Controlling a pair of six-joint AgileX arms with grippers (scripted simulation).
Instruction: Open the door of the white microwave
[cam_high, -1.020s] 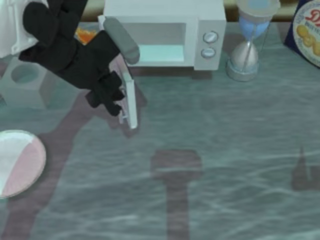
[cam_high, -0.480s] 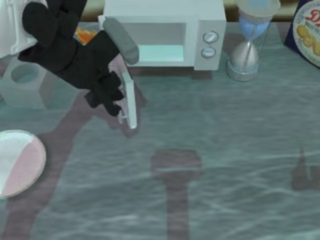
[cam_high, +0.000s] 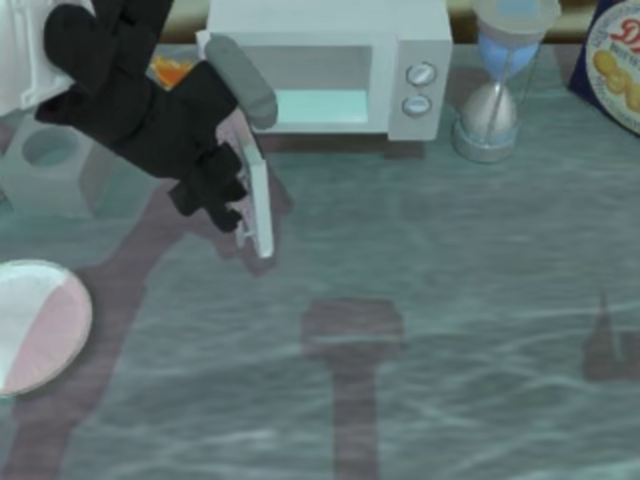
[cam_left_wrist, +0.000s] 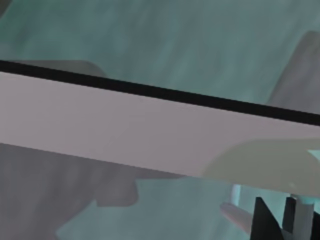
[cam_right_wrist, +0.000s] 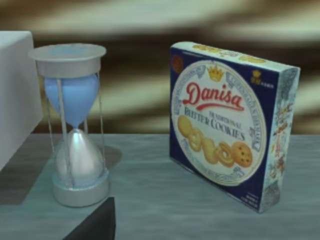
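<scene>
Table (cam_high: 450, 300) top is a teal-grey marbled surface with pale streaks — it fills nearly the whole top view. Behind its far edge runs a blurred backdrop (cam_right_wrist: 150, 30) in brown and tan horizontal bands, seen best in the right wrist view. Light falls from the far side: long, soft, purplish-grey shadows lie on the tabletop, 1 T-shaped shadow (cam_high: 352, 345) at centre and 1 small dark shadow (cam_high: 608, 350) near the right edge — plus a wider diagonal one across the left side. No walls, floor or windows can be told apart.
</scene>
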